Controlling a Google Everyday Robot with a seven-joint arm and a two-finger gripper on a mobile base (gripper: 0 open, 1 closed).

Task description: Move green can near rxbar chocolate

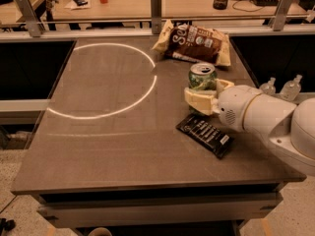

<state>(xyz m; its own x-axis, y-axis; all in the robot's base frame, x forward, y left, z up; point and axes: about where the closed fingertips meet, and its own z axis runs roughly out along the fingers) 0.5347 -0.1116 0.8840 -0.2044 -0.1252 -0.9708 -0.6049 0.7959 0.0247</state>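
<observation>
The green can (202,75), with a mottled green body and a silver top, stands upright at the right side of the table. My gripper (205,89) comes in from the right and is shut on the can's lower body, one cream finger (197,97) in front and one behind. The rxbar chocolate (204,134), a flat black bar with white lettering, lies on the table just in front of the can and gripper, a short gap away. The can's base shows just below the front finger.
A brown and yellow crinkled snack bag (194,43) lies at the back right of the table (108,141). A white ring of light (106,80) marks the tabletop at the left. Two small clear bottles (283,87) stand beyond the right edge. A rail runs along the back.
</observation>
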